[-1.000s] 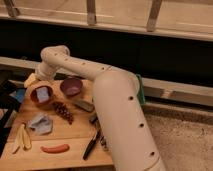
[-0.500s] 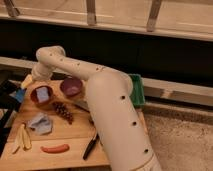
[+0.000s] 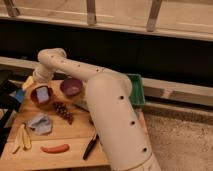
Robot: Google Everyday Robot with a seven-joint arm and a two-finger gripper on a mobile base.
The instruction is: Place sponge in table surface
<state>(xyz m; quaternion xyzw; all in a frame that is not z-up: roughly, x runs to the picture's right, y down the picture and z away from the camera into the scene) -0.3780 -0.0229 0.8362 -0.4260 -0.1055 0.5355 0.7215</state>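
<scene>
Sponge (image 3: 27,83): most likely the pale blue-grey block in the red bowl, right by the end of the arm (image 3: 107,110). It is small and partly hidden, so this is a guess.
Blue bit (image 3: 20,95): sits just left of the red bowl. It is some other thing than the sponge.
Gripper (image 3: 35,79): at the back left corner of the surface, just beside the red bowl (image 3: 41,95) and close to the sponge. It is not possible to tell if it is spread or pressed together, or if it holds the sponge.
Done so far: the gripper is above the surface, near the spot where the sponge seems to be.
Left to do: the sponge must lie flat on the surface with the gripper off it. This has not happened yet, so the task looks early, with the sponge still in the bowl.
Arm pose: the fat white arm comes up from the bottom right, leans over the surface, bends at the top left and turns down toward the corner.
Other things: a purple bowl (image 3: 71,86), grapes (image 3: 63,111), a grey cloth (image 3: 40,123), a banana (image 3: 22,138), a red sausage (image 3: 55,148) and a black tool (image 3: 90,146) lie on the surface, apart from the gripper.
</scene>
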